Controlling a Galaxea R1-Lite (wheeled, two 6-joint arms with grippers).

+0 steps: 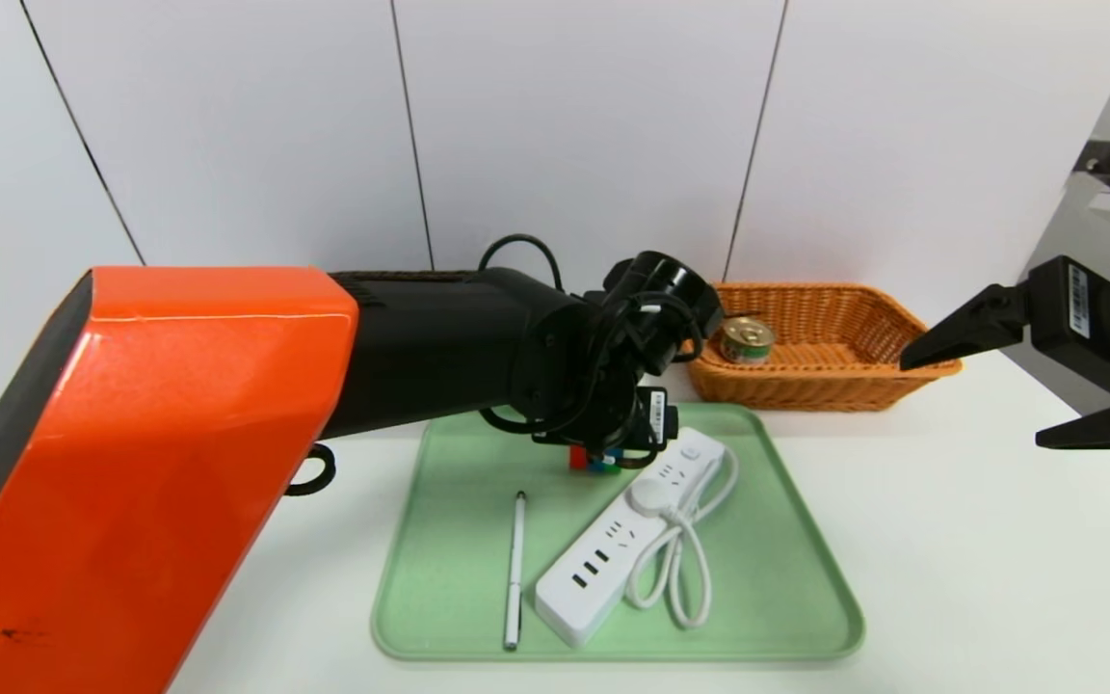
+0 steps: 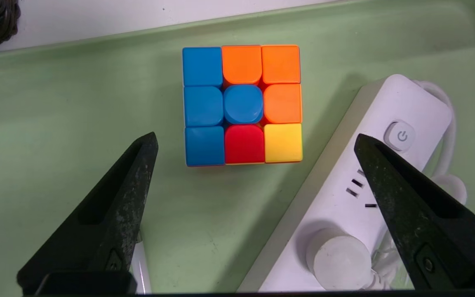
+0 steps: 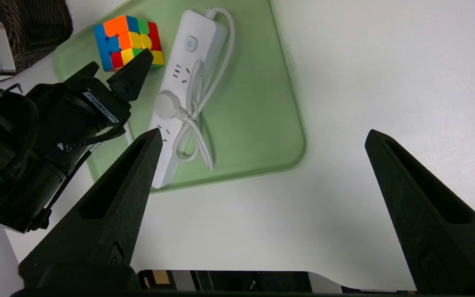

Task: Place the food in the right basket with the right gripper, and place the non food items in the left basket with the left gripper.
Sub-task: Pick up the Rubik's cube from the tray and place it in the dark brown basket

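The tin can (image 1: 746, 340) is already sat in the orange wicker basket (image 1: 854, 386), so the right gripper (image 1: 984, 395) is parked wide open at 3 o'clock. The left gripper (image 2: 254, 142) is held spread apart over the puzzle cube (image 2: 242, 105) at the green tray's (image 1: 786, 578) 12 o'clock, probably lined up for a straddle grab.

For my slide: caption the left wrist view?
Open left gripper poised over the cube on the green tray, beside the power strip.

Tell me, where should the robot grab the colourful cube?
Probably by two opposite flat sides, coming down from above. The puzzle cube sits flat on the green tray, and the open left gripper hangs above it, spread wider than the cube. The side facing the power strip looks tighter, though there is a gap.
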